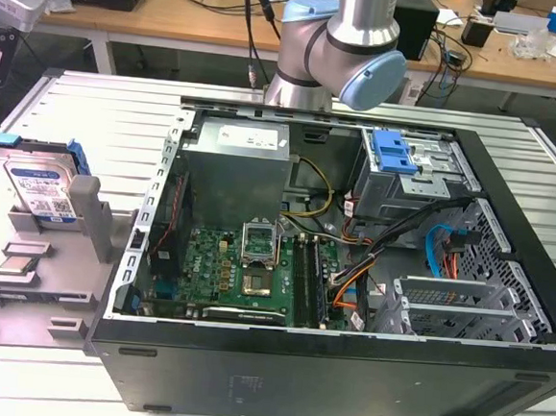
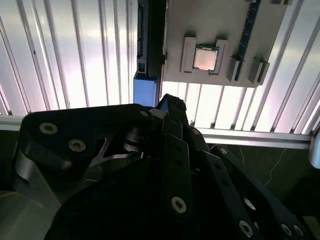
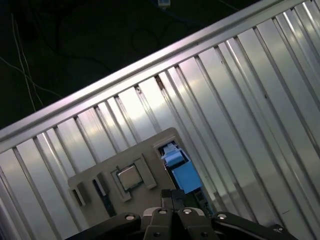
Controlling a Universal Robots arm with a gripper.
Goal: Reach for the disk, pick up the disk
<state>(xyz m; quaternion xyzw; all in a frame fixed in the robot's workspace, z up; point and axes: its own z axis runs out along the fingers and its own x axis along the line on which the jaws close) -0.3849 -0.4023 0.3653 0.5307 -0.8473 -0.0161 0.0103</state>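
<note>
Hovers with pincer (image 3: 173, 193) pressed together, empty, just over upright disk (image 1: 41, 187) slotted in grey holder (image 1: 90, 220) on surface (image 1: 93, 116); chip (image 3: 129, 177) alongside.

Disk (image 1: 39, 187): flat silver metal drive, white-and-blue label, blue plastic frame round the edges
Pose: on edge, tilted back, label showing
Place: slotted in grey holder (image 1: 85, 217), exterior view's left

Silver disk (image 1: 39, 187), blue bracket (image 1: 2, 139); ribbed silver table (image 1: 93, 107).
</note>
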